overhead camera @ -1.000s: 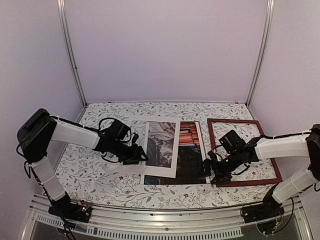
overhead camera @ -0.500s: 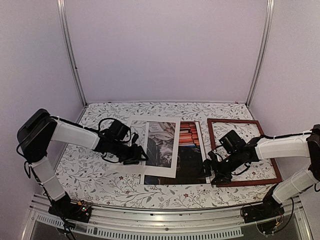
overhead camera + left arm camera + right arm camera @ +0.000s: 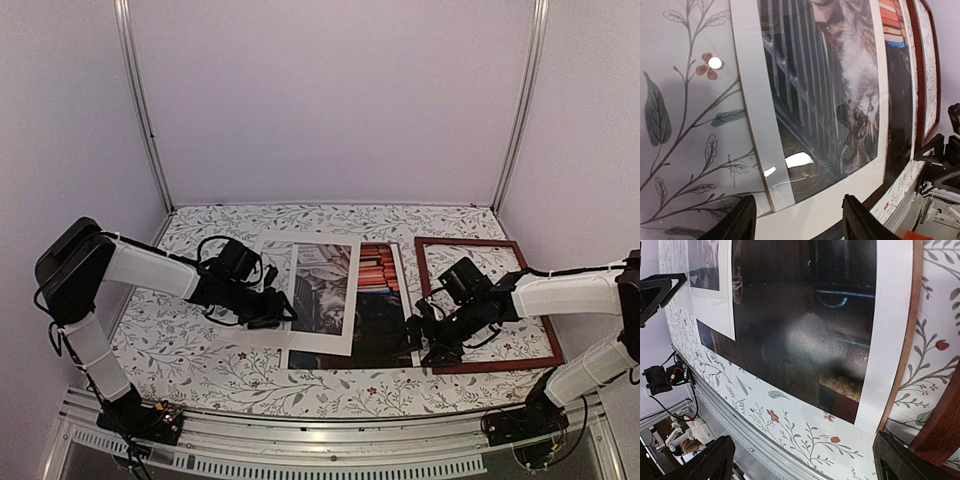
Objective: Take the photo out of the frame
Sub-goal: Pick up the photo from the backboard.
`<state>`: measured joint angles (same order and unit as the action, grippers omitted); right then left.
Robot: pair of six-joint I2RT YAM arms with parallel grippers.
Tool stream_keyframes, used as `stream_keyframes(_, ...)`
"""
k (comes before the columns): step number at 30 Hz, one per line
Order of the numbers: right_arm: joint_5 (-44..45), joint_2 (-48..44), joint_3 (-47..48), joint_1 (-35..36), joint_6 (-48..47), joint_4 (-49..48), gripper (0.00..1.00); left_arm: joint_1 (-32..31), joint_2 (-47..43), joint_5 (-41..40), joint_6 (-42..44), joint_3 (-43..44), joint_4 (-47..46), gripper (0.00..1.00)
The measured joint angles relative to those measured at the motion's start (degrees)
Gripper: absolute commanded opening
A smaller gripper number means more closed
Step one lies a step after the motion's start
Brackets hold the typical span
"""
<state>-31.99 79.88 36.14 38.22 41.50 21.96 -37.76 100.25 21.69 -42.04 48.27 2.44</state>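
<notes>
The photo [image 3: 378,290] lies flat mid-table, showing red books and a white border. A white-bordered mat with a glossy pane [image 3: 315,340] covers its left part. The cat shows through the mat in the left wrist view, beside the photo's uncovered books [image 3: 891,22]. The empty reddish-brown frame [image 3: 490,300] lies to the right of the photo, flat on the table. My left gripper [image 3: 280,310] is open, straddling the mat's near edge [image 3: 840,210]. My right gripper [image 3: 420,340] is open over the photo's near right corner [image 3: 867,405], with the frame [image 3: 940,435] just beside it.
A thin brown board edge [image 3: 905,340] shows along the photo's right border. The flowered tablecloth [image 3: 200,350] covers the table. A metal rail [image 3: 330,440] runs along the near edge. Upright posts [image 3: 145,110] stand at the back corners.
My right gripper has stayed about where it was, at the photo's corner. The left gripper and the mat have not visibly moved.
</notes>
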Motion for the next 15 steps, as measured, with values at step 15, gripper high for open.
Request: stream_keyframes(15, 0.0, 0.2, 0.2, 0.0, 0.6, -1.0, 0.99, 0.0, 0.1, 0.1, 0.0, 0.0, -0.2, 0.61)
